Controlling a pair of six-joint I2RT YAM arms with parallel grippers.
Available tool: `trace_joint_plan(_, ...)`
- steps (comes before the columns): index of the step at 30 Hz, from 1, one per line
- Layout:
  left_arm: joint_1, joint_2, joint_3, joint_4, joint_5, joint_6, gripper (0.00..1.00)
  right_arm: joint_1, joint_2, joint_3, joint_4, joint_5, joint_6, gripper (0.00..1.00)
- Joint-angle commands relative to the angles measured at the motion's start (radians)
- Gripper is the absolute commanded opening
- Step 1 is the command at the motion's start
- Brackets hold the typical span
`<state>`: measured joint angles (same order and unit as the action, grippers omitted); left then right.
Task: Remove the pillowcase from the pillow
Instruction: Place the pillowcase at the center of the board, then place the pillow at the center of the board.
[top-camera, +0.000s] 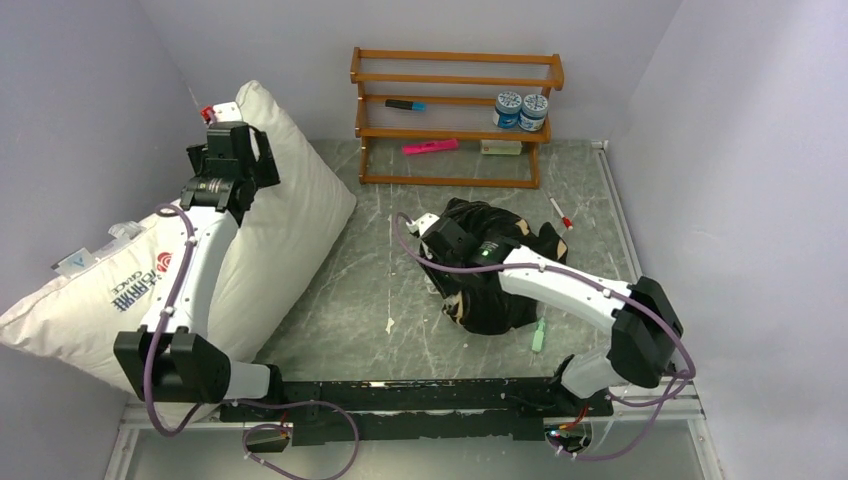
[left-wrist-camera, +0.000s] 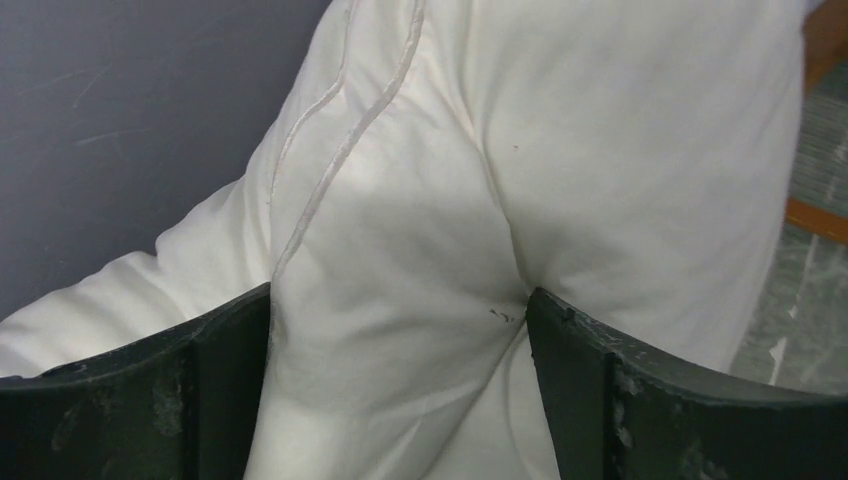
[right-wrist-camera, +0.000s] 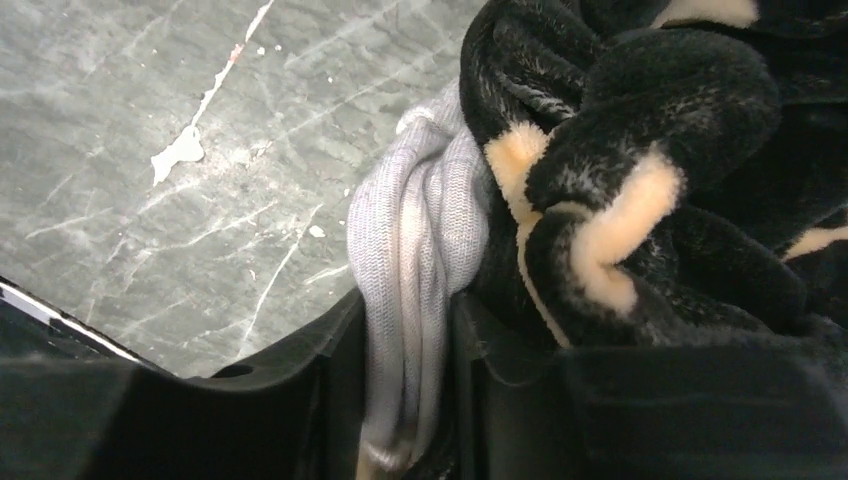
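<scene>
The white pillow (top-camera: 290, 200) (left-wrist-camera: 600, 150) leans against the left wall, bare, with its red-and-black logo facing up. My left gripper (top-camera: 230, 135) (left-wrist-camera: 398, 305) is at its far top corner, open wide, with a bulge of pillow fabric between the fingers. The black plush pillowcase (top-camera: 490, 300) (right-wrist-camera: 640, 150) with cream motifs lies crumpled on the table right of centre, apart from the pillow. My right gripper (top-camera: 440, 235) (right-wrist-camera: 405, 310) is at the heap's left edge. Its jaws stand narrowly apart, and a fold of the grey inner lining (right-wrist-camera: 410, 220) fills the gap.
A wooden rack (top-camera: 455, 110) stands at the back with two jars (top-camera: 520, 108), a blue marker (top-camera: 405, 104) and a pink marker (top-camera: 430, 147). A red-tipped pen (top-camera: 560, 213) and a green marker (top-camera: 539, 335) lie beside the black heap. Walls close in left and right.
</scene>
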<state>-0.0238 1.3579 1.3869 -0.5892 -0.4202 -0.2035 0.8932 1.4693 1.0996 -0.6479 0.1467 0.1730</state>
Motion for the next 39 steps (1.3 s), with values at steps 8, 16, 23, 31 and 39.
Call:
trace_joint_plan(8, -0.074, -0.122, -0.050, -0.042, 0.065, 0.032, 0.96, -0.013, -0.286, 0.051, 0.139, 0.171, -0.017, 0.75)
trace_joint_plan(16, -0.074, 0.021, 0.044, -0.004, 0.014, 0.047, 0.96, -0.012, -0.543, -0.044, 0.221, 0.395, -0.036, 0.95)
trace_joint_plan(23, -0.074, 0.202, 0.040, 0.138, 0.155, 0.054, 0.96, -0.013, -0.688, -0.098, 0.222, 0.449, -0.050, 0.96)
trace_joint_plan(31, -0.075, 0.349, 0.127, 0.195, 0.271, 0.013, 0.96, -0.013, -0.731, -0.108, 0.195, 0.533, -0.087, 0.96)
trace_joint_plan(39, -0.077, 0.290, 0.221, 0.183, 0.383, -0.088, 0.96, -0.013, -0.788, -0.147, 0.268, 0.638, -0.135, 0.99)
